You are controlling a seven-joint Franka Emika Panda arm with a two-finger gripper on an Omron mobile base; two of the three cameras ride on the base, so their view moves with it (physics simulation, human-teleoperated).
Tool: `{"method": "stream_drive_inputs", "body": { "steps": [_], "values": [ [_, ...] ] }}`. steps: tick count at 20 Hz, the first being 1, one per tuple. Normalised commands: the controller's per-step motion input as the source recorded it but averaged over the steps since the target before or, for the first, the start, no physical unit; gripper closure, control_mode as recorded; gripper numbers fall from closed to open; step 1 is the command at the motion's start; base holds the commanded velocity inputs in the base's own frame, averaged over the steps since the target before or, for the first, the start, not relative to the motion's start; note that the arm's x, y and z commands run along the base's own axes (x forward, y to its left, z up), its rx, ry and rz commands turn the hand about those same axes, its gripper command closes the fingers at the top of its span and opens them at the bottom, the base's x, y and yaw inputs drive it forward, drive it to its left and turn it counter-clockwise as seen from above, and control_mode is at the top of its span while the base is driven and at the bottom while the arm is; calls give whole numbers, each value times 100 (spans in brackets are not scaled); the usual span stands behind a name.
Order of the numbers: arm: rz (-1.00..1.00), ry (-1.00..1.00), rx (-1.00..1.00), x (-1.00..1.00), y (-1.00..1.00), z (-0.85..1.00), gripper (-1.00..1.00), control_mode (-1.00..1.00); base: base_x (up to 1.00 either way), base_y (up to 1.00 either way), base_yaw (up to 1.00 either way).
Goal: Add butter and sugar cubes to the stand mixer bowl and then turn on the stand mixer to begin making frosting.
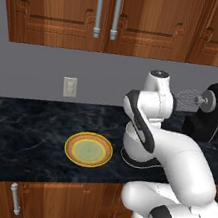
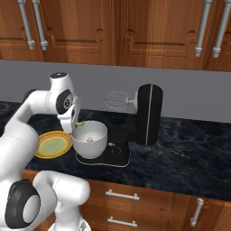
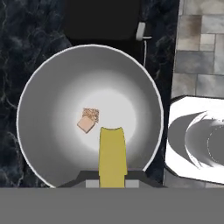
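No readable text, labels, brand marks or numbers that I can see, none on the black stand mixer [image 2: 144, 115], none on the brown wooden cabinets [image 2: 113, 31]

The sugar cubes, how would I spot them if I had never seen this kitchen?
Find the black stand mixer on the dark counter. The white stand mixer bowl sits on its base. On the bowl's floor lie the sugar cubes, two tiny beige blocks touching, far smaller than the yellow butter held above them.
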Motion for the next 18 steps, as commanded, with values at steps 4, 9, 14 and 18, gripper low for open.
{"method": "stream_drive_inputs", "body": {
  "steps": [4,9,14,18],
  "values": [
    [-6,0,0,23,-37,-18,100,-100,0,0,0],
    [-5,0,0,0,-31,-51,100,-100,0,0,0],
    [-4,1,0,0,-20,-44,100,-100,0,0,0],
    [-3,1,0,6,-15,-29,100,-100,0,0,0]
  ]
}}
